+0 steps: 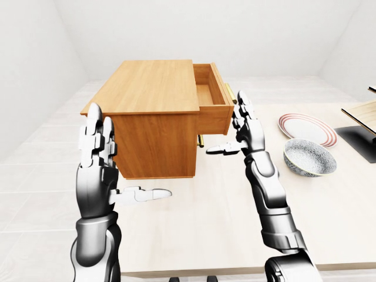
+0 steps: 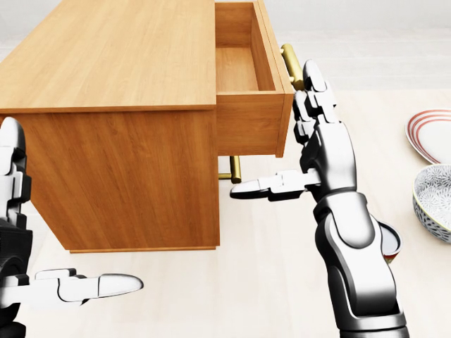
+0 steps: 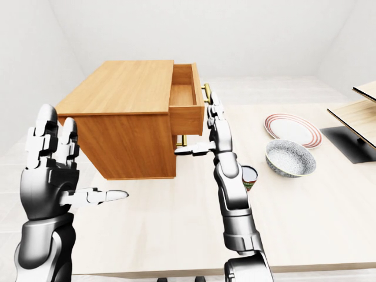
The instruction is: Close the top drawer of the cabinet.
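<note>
Your head view sits close above the cabinet [image 2: 113, 127] and tilts steeply down, so the cabinet fills its upper left and only a strip of tabletop [image 2: 268, 267] shows to the cabinet's right. Your two eye views look from farther off and more level, taking in the whole cabinet, the tabletop beyond it and the white walls behind. All three share the cabinet's open top drawer [image 1: 210, 103]; in the right-eye view the cabinet sits slightly further left.
</note>
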You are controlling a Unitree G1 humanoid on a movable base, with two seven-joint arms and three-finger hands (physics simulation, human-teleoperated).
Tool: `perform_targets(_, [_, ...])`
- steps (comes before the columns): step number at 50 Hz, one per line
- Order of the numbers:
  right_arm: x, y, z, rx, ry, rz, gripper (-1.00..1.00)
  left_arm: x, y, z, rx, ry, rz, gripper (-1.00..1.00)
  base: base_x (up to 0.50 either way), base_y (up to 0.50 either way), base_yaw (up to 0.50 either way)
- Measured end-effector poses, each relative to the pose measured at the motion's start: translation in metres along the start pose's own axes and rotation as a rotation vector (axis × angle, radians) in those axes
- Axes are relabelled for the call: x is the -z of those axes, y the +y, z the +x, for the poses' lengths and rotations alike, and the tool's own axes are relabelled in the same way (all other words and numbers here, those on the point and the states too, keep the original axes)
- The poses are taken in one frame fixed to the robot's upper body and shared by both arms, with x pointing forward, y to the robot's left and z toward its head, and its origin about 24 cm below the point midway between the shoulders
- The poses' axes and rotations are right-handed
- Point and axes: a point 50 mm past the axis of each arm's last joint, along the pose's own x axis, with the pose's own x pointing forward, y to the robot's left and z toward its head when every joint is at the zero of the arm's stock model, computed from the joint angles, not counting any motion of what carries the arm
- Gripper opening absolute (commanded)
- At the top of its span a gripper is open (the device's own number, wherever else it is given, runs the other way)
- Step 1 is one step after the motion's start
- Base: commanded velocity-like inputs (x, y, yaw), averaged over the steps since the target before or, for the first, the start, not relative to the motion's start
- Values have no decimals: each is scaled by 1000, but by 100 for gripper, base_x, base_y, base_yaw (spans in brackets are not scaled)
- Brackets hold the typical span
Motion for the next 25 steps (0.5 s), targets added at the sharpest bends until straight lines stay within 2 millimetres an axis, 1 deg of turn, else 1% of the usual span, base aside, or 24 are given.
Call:
perform_targets(14, [8,-5,3,29,41,-11,100,3,0,0,1,11,0,100,0,0,0])
perform_targets(25, [12,-4,6,28,60,-9,100,3,0,0,-1,14,0,100,0,0,0])
